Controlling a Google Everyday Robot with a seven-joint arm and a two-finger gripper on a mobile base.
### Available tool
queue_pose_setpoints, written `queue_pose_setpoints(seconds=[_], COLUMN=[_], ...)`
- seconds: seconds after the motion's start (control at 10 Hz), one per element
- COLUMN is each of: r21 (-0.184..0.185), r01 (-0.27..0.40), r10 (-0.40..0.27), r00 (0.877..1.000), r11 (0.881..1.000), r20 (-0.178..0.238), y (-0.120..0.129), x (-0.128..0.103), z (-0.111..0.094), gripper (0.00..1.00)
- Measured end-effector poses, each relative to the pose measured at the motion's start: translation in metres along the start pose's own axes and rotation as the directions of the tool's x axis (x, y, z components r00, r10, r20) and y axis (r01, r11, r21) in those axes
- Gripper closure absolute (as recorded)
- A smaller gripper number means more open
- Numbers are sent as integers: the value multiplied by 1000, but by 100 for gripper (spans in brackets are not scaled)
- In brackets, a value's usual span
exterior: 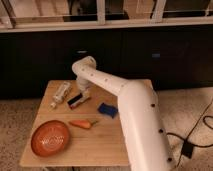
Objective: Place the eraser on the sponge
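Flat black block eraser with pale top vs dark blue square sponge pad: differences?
Colour: eraser is two-toned, sponge plain blue. Shape: eraser elongated, sponge squarish. State: the gripper is shut on the eraser's right end; the sponge lies free, further right in view. Both lie flat on the wooden table.
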Motion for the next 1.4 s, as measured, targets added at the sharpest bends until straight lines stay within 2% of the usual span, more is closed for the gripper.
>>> queue_pose_setpoints(seconds=[0.4,0.7,0.9,1.2,1.4], r21=[7,27,30,48,56], r01=[0,-10,-9,-27,-33], r10=[0,11,9,28,35], r00=[1000,1000,1000,999,999], r11=[1000,1000,1000,998,998], r20=[-9,-16,-19,-25,-23], y=[1,4,6,30,41], x=[10,23,24,40,43], z=[-19,-39,-44,-62,-67], gripper=[99,99,99,99,99])
